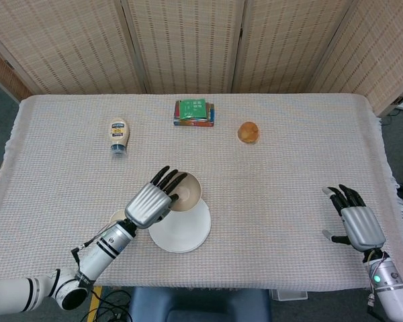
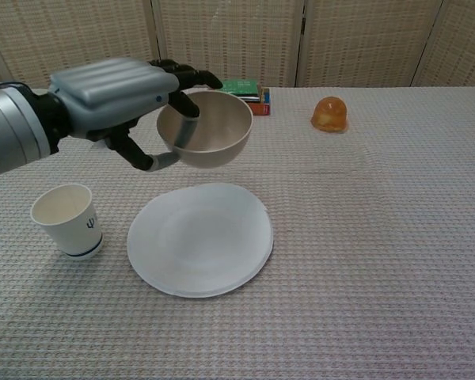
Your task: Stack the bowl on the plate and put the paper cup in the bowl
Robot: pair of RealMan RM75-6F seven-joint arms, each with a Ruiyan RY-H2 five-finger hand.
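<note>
1. We see the left hand [image 2: 115, 95] gripping the beige bowl [image 2: 206, 128] by its rim, fingers hooked inside, thumb beneath, holding it in the air above the white plate [image 2: 199, 237].
2. The paper cup [image 2: 66, 219] stands upright on the table [image 2: 380, 237], just left of the plate.
3. The right hand [image 1: 356, 221] hovers near the table's right edge, fingers spread, holding nothing.
4. Behind lie a bottle [image 1: 118, 135], stacked books [image 1: 193, 111] and an orange bun [image 2: 330, 113].

I see the bowl [image 2: 206, 128] above the plate [image 2: 199, 237], near my table [image 2: 380, 261] front edge. The paper cup [image 2: 65, 219] stands left of the plate; the bottle [image 1: 118, 134], books [image 1: 193, 111] and bun [image 1: 248, 131] lie toward the far edge.
</note>
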